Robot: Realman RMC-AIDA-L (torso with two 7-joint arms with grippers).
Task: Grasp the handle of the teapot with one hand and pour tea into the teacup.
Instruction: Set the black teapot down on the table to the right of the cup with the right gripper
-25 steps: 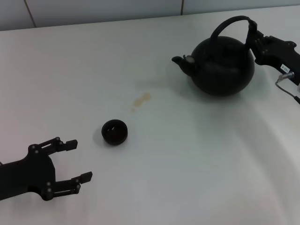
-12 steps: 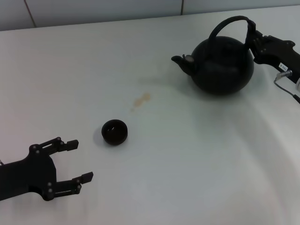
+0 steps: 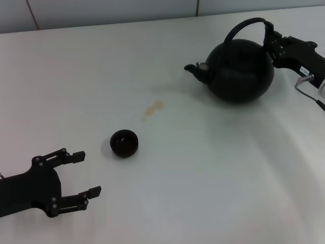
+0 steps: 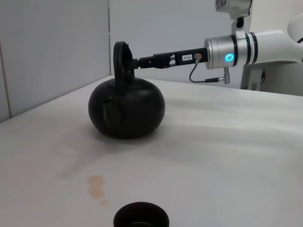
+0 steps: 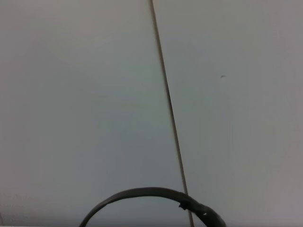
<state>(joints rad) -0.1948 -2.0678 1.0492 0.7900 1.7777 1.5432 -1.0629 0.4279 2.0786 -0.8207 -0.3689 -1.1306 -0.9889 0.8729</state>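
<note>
The matte-black teapot point(image 3: 238, 71) stands at the far right of the white table, its spout pointing left. My right gripper point(image 3: 269, 39) is shut on the right side of the arched handle point(image 3: 242, 25). The left wrist view shows the same grip, with the right gripper point(image 4: 132, 63) holding the handle point(image 4: 120, 59) above the teapot point(image 4: 127, 108). In the right wrist view only the handle point(image 5: 142, 193) appears, as a thin arc. The small dark teacup point(image 3: 124, 143) sits left of centre, well apart from the teapot. My left gripper point(image 3: 81, 174) rests open at the near left, short of the teacup point(image 4: 141, 216).
A pale brown tea stain point(image 3: 152, 108) marks the table point(image 3: 213, 168) between teacup and teapot, also visible as the stain point(image 4: 96, 185) in the left wrist view. A tiled wall point(image 3: 101, 10) rises behind the table's far edge.
The teapot has shifted slightly to the left together with my right gripper, its spout dipping a touch. The left arm and the teacup have not moved.
</note>
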